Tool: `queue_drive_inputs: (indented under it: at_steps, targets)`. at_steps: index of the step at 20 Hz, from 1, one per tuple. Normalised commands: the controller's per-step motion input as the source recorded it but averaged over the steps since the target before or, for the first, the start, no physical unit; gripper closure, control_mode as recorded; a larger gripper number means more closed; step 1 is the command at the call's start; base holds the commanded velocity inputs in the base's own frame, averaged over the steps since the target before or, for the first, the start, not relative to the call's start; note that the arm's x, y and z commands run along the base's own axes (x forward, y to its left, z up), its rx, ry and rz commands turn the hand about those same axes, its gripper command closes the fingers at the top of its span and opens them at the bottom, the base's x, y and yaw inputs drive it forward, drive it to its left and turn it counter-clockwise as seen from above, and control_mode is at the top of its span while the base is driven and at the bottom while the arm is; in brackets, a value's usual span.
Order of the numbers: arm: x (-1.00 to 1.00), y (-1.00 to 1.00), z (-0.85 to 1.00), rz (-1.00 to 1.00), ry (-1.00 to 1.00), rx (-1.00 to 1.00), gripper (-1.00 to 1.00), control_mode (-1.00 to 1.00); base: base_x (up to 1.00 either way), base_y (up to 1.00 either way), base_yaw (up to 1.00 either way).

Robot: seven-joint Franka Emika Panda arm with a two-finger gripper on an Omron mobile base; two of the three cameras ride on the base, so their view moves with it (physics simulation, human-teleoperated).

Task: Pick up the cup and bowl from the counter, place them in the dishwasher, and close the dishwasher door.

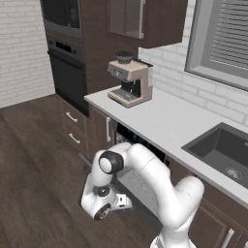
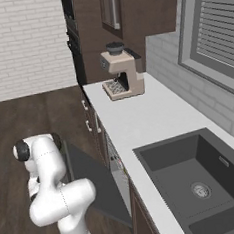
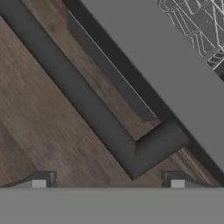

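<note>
Claw (image 3: 107, 183) gapes wide beside the half-open dishwasher door (image 2: 92, 179); no writing readable.

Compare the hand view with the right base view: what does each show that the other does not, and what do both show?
Hand view alone: the pincer with jaws wide apart, the door's bar handle just ahead, and the wire rack. Right base view alone: the counter, the sink, the coffee machine and the window. Both: the dishwasher door, partly open, and the wooden floor.
</note>
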Motion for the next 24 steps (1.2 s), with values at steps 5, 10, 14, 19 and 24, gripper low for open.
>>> queue_drive_inputs:
  at_steps: [5,10,14,19,24]
  targets:
    - [1.00,0.60,-0.74,0.00,-0.42,-0.92,-1.00,-1.00,0.00,0.00,0.00]
    - [1.00,0.49,-0.05,-0.25,-0.40,-0.62,-1.00,-1.00,0.00,0.00,0.00]
    - [1.00,0.28,-0.09,-0.31,-0.41,-0.60,-1.00,-1.00,0.00,0.00,0.00]
    - [1.00,0.26,-0.03,-0.27,-0.56,-0.80,-1.00,-1.00,0.00,0.00,0.00]
    - [0.93,0.21,-0.20,-0.28,-0.67,-0.85,-1.00,-1.00,0.00,0.00,0.00]
